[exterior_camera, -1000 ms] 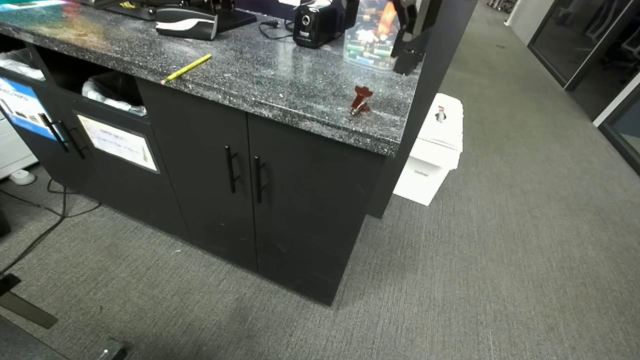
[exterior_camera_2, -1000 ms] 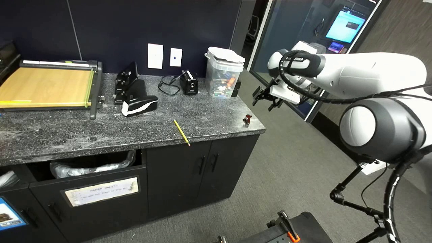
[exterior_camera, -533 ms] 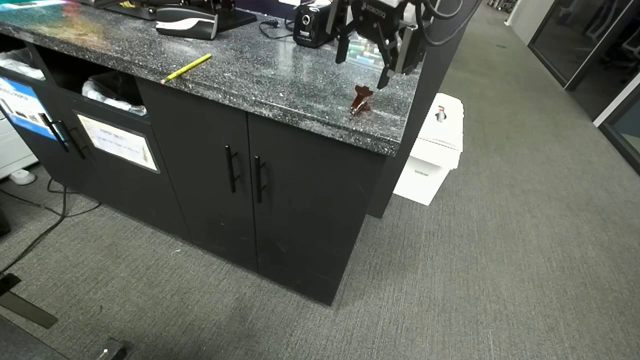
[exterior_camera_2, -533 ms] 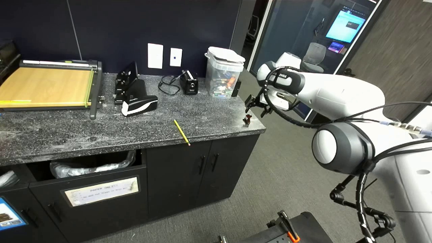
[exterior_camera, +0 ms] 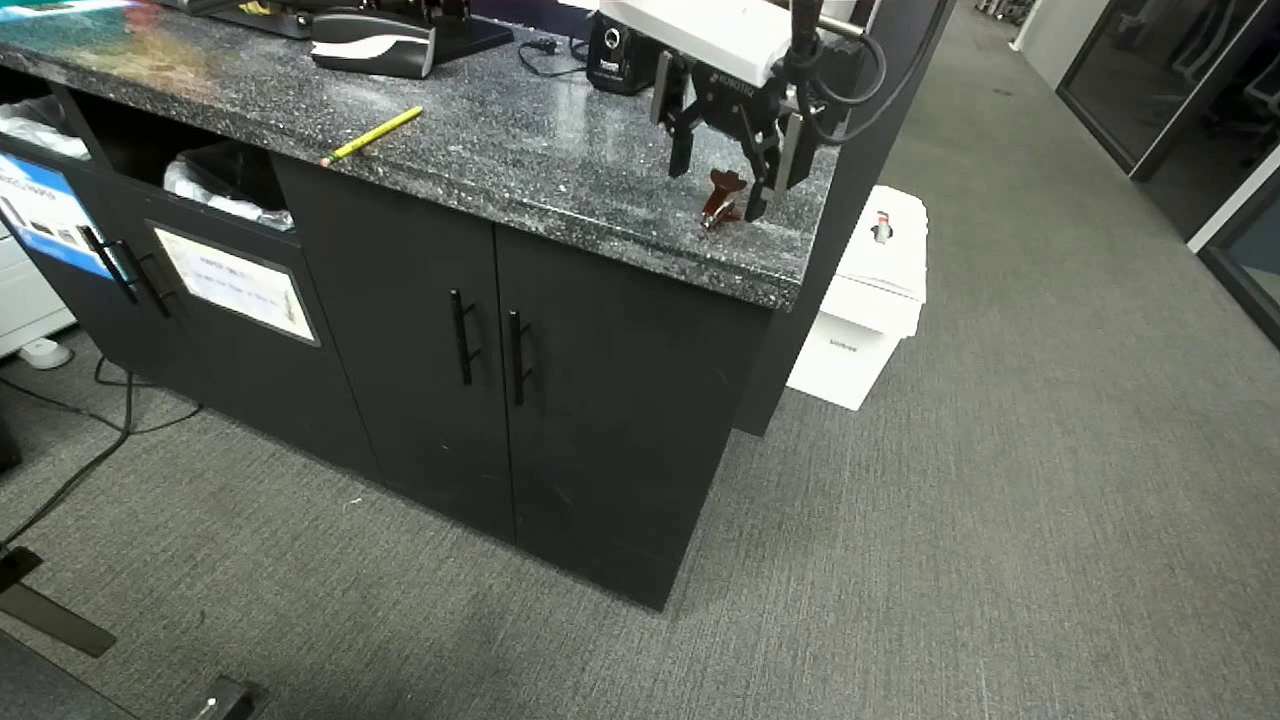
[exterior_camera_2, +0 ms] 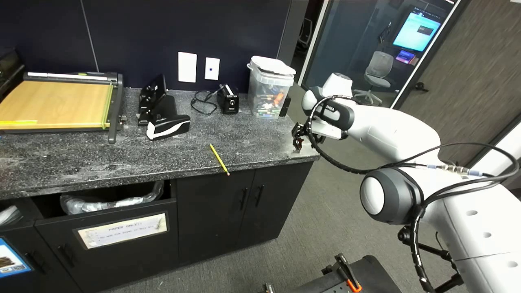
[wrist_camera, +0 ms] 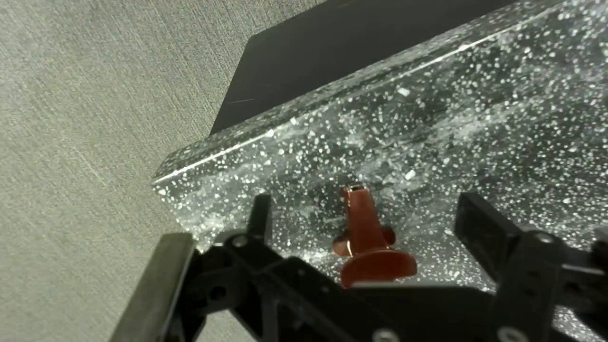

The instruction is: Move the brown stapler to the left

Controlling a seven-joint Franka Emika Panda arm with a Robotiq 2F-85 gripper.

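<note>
The brown stapler (exterior_camera: 722,199), small and reddish-brown, stands on the speckled grey counter (exterior_camera: 560,170) near its front corner. In an exterior view it is partly covered by a gripper finger (exterior_camera_2: 298,145). In the wrist view the stapler (wrist_camera: 362,218) lies between the two spread black fingers, with counter showing on both sides. Its near, wider end is partly covered by the gripper body. My gripper (exterior_camera: 718,188) is open and points down over the stapler, also seen in an exterior view (exterior_camera_2: 307,141). It does not visibly touch the stapler.
A yellow pencil (exterior_camera_2: 219,159) lies at the counter's front edge. A clear bin of batteries (exterior_camera_2: 269,89), a black sharpener (exterior_camera_2: 228,101), a black-and-white desk stapler (exterior_camera_2: 169,127) and a paper cutter (exterior_camera_2: 57,101) stand farther back. The counter corner (wrist_camera: 164,175) is close to the gripper.
The arm has come down, bringing the open gripper around the stapler. The stapler has not moved.
</note>
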